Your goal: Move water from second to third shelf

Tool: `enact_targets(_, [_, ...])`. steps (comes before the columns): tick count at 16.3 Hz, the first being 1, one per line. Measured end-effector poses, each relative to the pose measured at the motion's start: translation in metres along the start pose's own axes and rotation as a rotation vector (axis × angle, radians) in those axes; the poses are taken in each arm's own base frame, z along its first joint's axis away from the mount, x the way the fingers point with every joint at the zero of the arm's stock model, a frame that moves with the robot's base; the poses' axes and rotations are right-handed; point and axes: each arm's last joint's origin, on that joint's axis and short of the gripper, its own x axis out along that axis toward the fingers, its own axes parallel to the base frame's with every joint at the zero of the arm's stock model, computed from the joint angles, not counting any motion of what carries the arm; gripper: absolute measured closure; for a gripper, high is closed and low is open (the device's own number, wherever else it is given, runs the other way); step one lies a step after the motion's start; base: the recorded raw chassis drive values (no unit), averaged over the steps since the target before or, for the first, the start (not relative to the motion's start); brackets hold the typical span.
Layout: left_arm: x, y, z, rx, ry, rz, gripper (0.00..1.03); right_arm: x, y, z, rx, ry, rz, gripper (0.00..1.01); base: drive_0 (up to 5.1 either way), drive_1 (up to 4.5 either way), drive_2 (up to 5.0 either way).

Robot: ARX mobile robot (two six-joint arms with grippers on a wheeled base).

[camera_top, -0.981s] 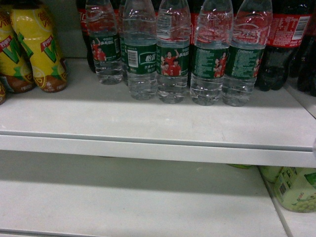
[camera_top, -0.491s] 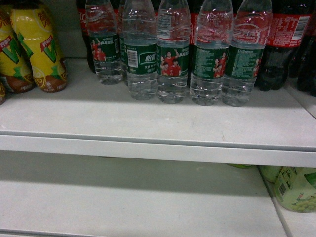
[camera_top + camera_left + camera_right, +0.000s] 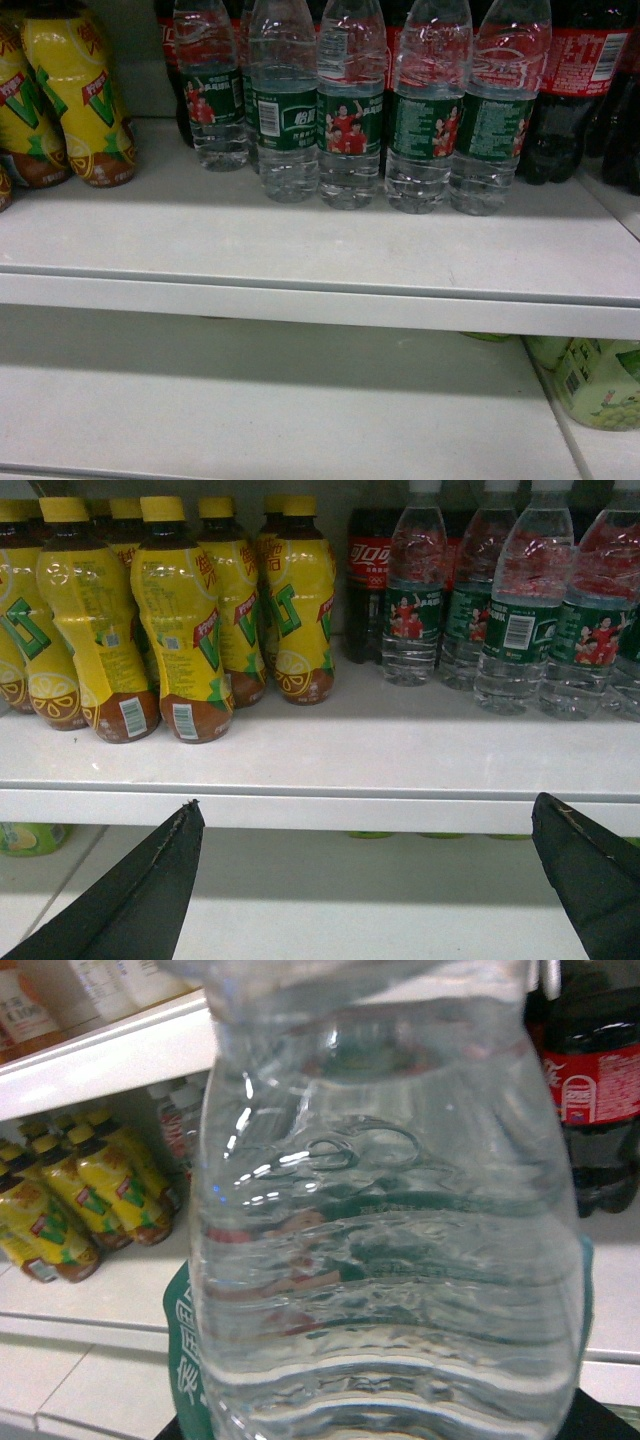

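L tool: two dark fingers spread wide at the bottom corners of the L wrist view, nothing between them, touching nothing; it points level at the front edge of the white shelf. R tool: not seen itself, so can't tell how far open. R wrist view is filled by a water bottle, clear ribbed body, green label edge at lower L, very close to the cam; whether it's gripped can't be told. Neither arm shows in head view. Head view: row of water bottles upright on the upper shelf, green labels, side by side and touching. Cola bottles stand behind and to the R, yellow drink bottles at far L. Lower shelf has pale green packs at its R end.
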Motion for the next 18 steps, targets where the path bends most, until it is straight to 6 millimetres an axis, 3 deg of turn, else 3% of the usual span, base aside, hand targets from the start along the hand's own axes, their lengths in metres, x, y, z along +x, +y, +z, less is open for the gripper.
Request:
enact_targets(5, [0.0,0.0,0.0,0.0,0.0,0.0,0.05,-0.001,0.0114,-0.0029,0.001,0.019,0.072,0.59,0.0,0.0,0.0])
enact_targets(18, [0.0,0.0,-0.0002,0.0,0.002,0.0,0.05,-0.0014,0.0083,-0.0022,0.006,0.008,0.032,0.59,0.0,0.0,0.0])
